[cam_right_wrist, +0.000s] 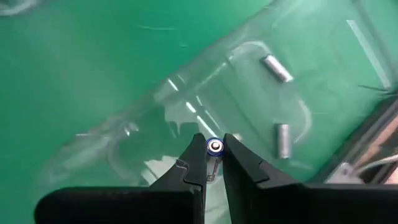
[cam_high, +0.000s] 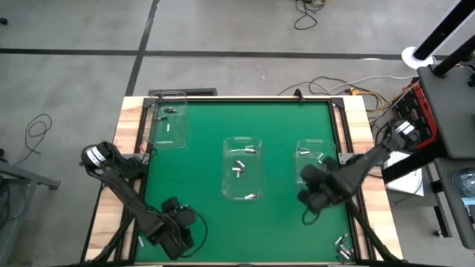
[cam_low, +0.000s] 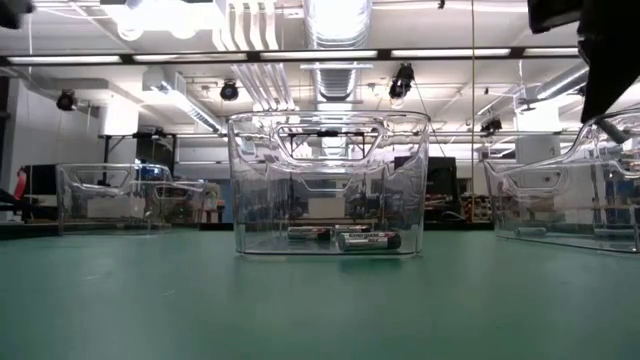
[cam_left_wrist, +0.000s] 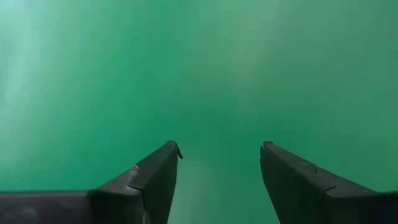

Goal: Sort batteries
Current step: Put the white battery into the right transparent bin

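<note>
We judge the battery (cam_right_wrist: 215, 149) light, rigid, slippery (grip mid-body); right gripper (cam_right_wrist: 214, 163) pinches it over the right bin (cam_right_wrist: 249, 56); left gripper (cam_left_wrist: 219, 165) gapes empty.

The mat (cam_high: 200, 215) was plain green, framed by pale wood (cam_high: 132, 119). The three bins (cam_high: 243, 169) were clear (nearly colourless), the batteries (cam_right_wrist: 275, 68) silvery-white, one (cam_right_wrist: 214, 147) showing a blue ring at its end between the right gripper (cam_right_wrist: 211, 155)'s black fingers.

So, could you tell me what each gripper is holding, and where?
The right gripper pinches a small silvery cylindrical battery near its end; the left gripper holds nothing.
</note>
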`<state>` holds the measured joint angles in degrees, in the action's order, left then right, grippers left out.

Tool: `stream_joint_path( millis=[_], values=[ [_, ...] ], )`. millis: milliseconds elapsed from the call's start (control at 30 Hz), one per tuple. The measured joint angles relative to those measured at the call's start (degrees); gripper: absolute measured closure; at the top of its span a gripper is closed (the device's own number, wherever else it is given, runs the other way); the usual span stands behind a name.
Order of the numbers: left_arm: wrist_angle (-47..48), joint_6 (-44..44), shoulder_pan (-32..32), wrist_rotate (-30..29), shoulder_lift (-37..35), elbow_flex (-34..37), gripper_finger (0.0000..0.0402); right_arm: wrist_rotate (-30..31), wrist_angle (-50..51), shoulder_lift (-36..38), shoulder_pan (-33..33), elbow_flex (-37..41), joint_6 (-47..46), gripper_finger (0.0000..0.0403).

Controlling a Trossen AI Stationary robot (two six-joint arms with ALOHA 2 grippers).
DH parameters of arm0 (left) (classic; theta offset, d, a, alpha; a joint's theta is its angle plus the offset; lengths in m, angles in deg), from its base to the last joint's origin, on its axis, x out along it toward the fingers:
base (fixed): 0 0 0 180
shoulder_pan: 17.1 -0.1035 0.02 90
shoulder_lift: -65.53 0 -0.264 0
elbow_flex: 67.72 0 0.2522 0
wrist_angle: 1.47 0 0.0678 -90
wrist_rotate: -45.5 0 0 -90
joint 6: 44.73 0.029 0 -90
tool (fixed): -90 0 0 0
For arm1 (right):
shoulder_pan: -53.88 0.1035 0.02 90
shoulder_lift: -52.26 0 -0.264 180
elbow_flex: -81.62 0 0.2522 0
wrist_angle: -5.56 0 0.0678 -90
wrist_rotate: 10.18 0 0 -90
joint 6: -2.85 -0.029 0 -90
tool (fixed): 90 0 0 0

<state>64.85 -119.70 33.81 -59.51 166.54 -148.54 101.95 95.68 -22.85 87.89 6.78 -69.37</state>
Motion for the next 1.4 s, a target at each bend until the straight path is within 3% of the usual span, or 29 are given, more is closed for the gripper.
stream_joint_path(
  millis=[167, 300, 567, 1067, 1400],
  values=[
    [8.00, 0.60, 2.47, 8.87, 2.15, -3.40, 0.0164, -0.13, -0.34, 9.98, -4.26, 5.42, 14.75, 0.0380],
    [8.38, -0.01, 4.89, 10.99, 2.73, -2.68, 0.0151, -0.13, -2.38, 15.03, -7.23, 9.41, 22.99, 0.0380],
    [3.30, -0.42, 6.32, 18.26, 5.23, 2.21, 0.0150, -5.45, -13.01, 15.12, -11.93, 20.43, 36.00, 0.0380],
    [5.79, 1.30, 6.54, 14.47, 5.81, -1.50, 0.0170, -7.61, -21.06, 6.43, -13.72, 26.86, 35.64, 0.0378],
    [12.50, 0.26, 6.54, 13.83, 5.81, -6.49, 0.0170, -4.41, -23.27, -0.02, -13.69, 27.10, 33.59, 0.0332]
  ],
)
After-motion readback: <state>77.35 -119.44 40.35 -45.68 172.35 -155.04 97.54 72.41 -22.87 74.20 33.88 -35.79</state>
